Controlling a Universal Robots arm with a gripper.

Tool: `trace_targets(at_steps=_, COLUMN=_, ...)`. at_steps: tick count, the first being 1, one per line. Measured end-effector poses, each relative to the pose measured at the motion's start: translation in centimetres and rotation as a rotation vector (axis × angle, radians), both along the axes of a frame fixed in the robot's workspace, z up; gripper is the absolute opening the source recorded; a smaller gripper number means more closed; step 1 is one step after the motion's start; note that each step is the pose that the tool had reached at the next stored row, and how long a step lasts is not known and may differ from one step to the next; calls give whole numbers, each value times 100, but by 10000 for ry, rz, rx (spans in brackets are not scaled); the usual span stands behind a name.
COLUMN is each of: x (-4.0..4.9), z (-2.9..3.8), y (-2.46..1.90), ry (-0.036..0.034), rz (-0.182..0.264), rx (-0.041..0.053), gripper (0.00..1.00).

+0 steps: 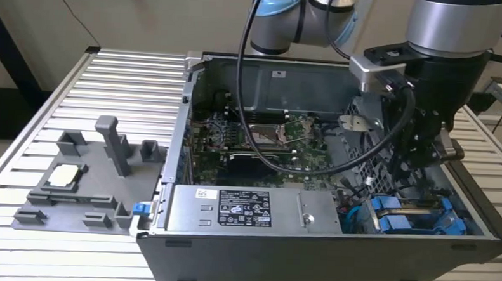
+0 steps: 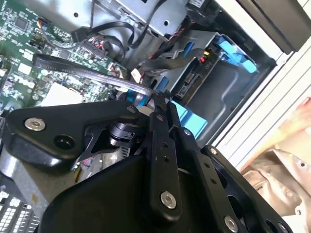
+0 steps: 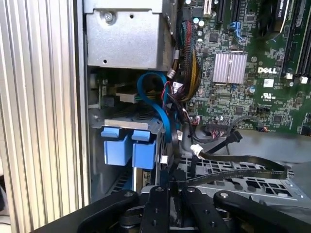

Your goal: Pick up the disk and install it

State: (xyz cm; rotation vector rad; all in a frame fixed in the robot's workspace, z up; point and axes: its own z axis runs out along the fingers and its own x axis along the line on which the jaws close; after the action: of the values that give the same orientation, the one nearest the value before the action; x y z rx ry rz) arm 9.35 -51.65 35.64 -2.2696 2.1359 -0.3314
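In the exterior view my gripper (image 1: 425,162) hangs inside the open computer case (image 1: 314,248), at that view's right, just above the drive bay (image 1: 413,218) with its bright blue carrier parts. In both wrist views the fingers stand close together. The blue frame of the disk (image 2: 188,119) shows in the bay beyond the fingertips, and my gripper (image 2: 164,103) looks shut on a thin black cable. In the first wrist view the disk (image 3: 139,177) is seen edge-on in the bay. Another blue-framed drive (image 3: 129,147) sits in the bay beside it.
A long grey metal box with a sticker (image 1: 248,210) lies along the case's near wall. The green motherboard (image 1: 259,147) and black cables (image 1: 318,165) fill the middle. A blue ribbon cable (image 3: 163,109) loops by the bay. A grey fixture (image 1: 79,184) stands on the slatted table at the exterior view's left.
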Motion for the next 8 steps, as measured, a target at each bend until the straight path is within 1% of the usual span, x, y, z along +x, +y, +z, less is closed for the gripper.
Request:
trace_targets(at_steps=5, x=69, z=-7, y=-138, ry=73, rz=-1, rx=1, gripper=16)
trace_targets(at_steps=8, x=96, z=-9, y=-205, ry=103, rz=-1, rx=0, gripper=16)
